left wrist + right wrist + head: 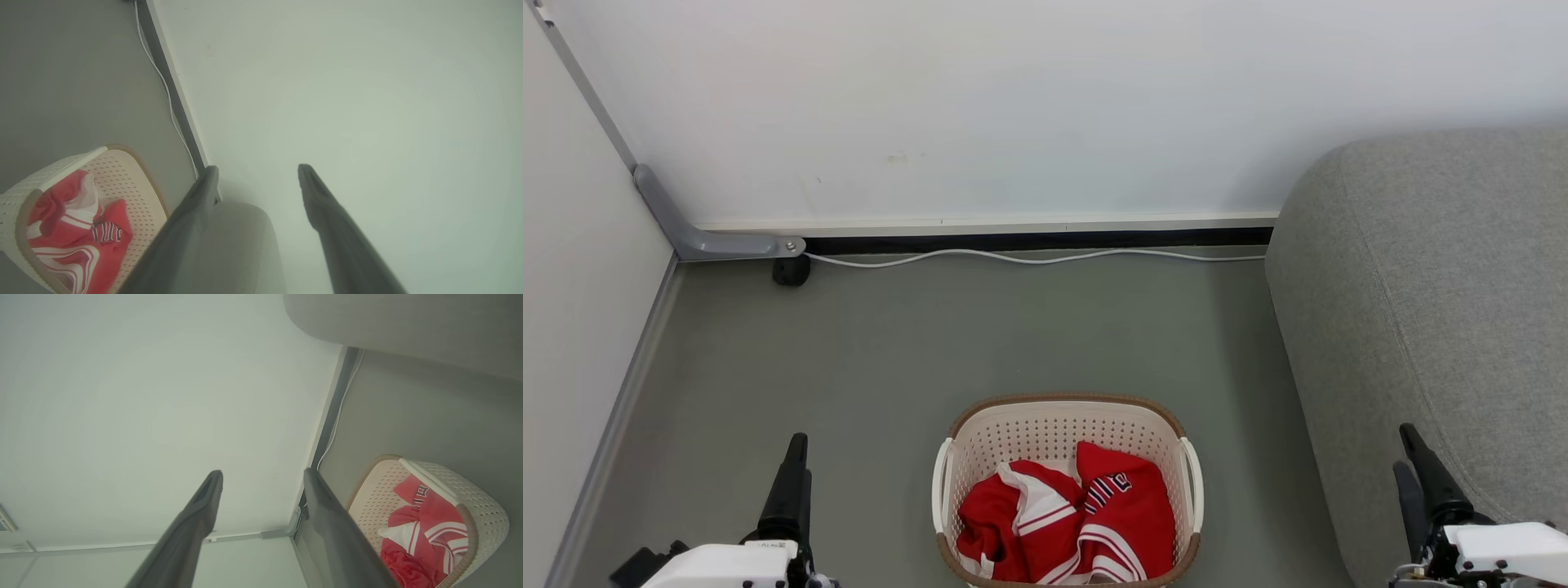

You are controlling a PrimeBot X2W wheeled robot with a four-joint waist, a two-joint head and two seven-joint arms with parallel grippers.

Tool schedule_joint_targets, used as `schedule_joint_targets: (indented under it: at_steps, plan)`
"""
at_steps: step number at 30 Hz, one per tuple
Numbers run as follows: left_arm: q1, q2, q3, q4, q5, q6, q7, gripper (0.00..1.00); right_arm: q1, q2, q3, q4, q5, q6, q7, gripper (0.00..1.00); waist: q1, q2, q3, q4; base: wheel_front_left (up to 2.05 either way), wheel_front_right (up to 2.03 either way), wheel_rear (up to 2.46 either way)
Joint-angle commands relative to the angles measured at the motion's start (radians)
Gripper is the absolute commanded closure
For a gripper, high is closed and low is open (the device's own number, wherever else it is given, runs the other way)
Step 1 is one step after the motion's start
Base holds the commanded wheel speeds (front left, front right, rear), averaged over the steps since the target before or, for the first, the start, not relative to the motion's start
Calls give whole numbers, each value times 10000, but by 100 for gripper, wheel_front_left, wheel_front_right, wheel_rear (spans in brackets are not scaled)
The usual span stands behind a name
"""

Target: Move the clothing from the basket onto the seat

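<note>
The cream-white basket (1062, 433) with its brown rim stands on the floor at bottom centre, and the red clothing (1078, 523) with white stripes lies crumpled inside it. To the right rises the big grey seat (1437, 286), with nothing on the part I can see. My left gripper (799, 445) hangs left of the basket, apart from it. My right gripper (1405, 449) sits right of the basket, at the seat. In the left wrist view the gripper (258, 169) is open and empty, with basket (24, 192), clothing (65, 228) and seat (241, 245) beyond. My right gripper (262, 473) is likewise open, near basket (482, 506), clothing (429, 522) and seat (408, 322).
A white wall (1013, 106) closes the back, with a white cable (1029, 257) along its base. A grey bracket on a black caster (788, 269) sits in the back left corner beside a pale side panel (572, 327). Grey-green floor (890, 351) spreads around the basket.
</note>
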Motion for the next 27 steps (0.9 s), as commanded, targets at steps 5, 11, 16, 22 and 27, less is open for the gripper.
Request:
schedule_joint_targets:
  at_steps: [5,11,16,22,27]
  plan:
    - [-567,155,-37,-294,797,-20,-217,0,-661,-438,305,-252,-499,21,-276,0,-2,-1,8,-15,0,0,0]
    - [-627,175,-126,-297,1732,-23,-393,0,-790,-594,449,-239,-1259,25,-454,0,-2,-1,19,-26,0,0,0]
    - [-689,192,-243,-338,2663,26,-540,0,-903,-744,643,-187,-2033,29,-601,0,-2,-1,33,-34,0,0,0]
    - [-748,212,-486,-376,3760,142,-716,0,-1015,-877,865,-124,-2984,33,-777,0,-2,-1,51,-52,0,0,0]
    - [-802,229,-624,-309,4586,276,-862,0,-1112,-1006,1085,-49,-3695,36,-923,0,-2,-1,58,-68,0,0,0]
